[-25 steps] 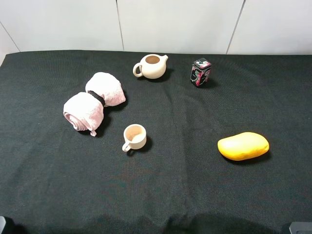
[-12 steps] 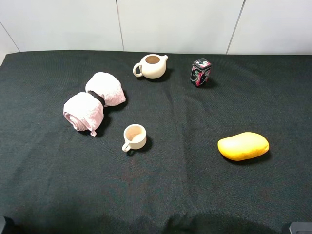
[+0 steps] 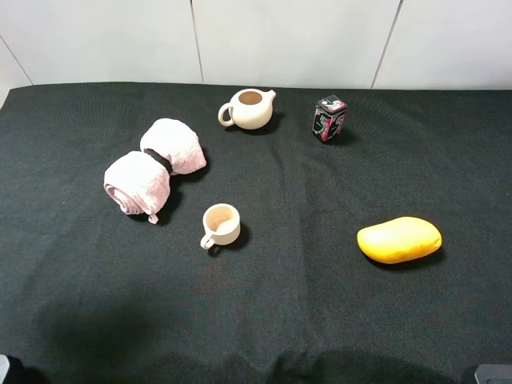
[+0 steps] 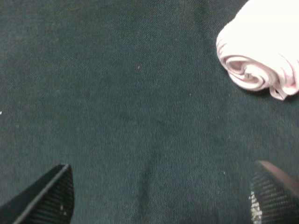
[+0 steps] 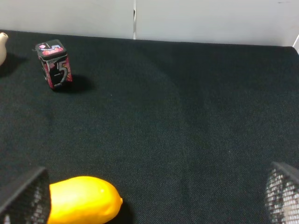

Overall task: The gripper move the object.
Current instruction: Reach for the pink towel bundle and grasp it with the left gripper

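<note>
Soft terry towel (image 3: pixel 154 167), matt woven tablecloth (image 3: pixel 320 304), seemingly glazed teapot (image 3: pixel 250 110)

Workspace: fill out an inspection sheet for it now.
Surface: black cloth-covered table, flat.
Job's things: pink rolled terry towel cinched by a dark band, lying left of centre, untouched.
Clutter: cream ceramic teapot, small cream cup, dark printed tin, smooth yellow mango-shaped object, all apart.
End effectors: left end effector open over cloth near the towel; right end effector open, holding nothing, near the mango-shaped object.
Cables: nothing seen.
Surroundings: white panelled wall behind the table.
</note>
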Available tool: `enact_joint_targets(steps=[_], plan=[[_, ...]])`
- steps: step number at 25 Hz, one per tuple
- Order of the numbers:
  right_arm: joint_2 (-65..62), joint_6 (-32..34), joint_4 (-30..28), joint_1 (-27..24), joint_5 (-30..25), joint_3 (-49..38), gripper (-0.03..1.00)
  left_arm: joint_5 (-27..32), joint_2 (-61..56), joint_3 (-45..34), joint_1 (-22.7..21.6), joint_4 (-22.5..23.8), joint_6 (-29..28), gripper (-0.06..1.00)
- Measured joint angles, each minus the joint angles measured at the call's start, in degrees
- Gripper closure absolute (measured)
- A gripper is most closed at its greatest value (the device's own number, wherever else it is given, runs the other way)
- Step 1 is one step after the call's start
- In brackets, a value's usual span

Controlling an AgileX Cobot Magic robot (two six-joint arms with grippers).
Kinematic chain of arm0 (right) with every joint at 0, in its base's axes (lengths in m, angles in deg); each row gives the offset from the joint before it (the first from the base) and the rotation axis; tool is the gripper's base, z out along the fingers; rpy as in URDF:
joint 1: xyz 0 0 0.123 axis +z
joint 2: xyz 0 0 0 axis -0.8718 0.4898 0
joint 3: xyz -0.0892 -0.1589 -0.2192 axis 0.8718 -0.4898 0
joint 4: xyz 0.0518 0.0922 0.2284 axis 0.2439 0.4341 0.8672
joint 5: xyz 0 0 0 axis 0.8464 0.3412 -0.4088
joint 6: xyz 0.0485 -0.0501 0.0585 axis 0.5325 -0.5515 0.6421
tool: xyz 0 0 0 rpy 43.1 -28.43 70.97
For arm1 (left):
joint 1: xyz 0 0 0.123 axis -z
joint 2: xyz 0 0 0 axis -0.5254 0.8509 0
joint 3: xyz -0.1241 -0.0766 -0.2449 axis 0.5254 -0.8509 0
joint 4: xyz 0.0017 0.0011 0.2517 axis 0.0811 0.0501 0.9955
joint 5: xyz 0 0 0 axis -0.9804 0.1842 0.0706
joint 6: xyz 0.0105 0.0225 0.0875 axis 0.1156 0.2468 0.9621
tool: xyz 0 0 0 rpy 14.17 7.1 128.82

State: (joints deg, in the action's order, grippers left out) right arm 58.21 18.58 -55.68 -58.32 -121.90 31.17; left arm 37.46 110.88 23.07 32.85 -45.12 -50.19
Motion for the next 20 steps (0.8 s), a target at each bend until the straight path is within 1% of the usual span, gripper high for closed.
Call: enact_joint_targets(steps=[10, 20], plan=[[0.00, 0.00, 0.00, 0.00, 0.00, 0.00, 0.27, -1.14, 15.89, 8.53, 0.00, -0.42, 0.11, 0.15], [0.00, 0.00, 0.00, 0.00, 0.00, 0.00, 0.27, -1.35, 28.69, 17.32, 0.00, -2.30, 2.83, 0.15]])
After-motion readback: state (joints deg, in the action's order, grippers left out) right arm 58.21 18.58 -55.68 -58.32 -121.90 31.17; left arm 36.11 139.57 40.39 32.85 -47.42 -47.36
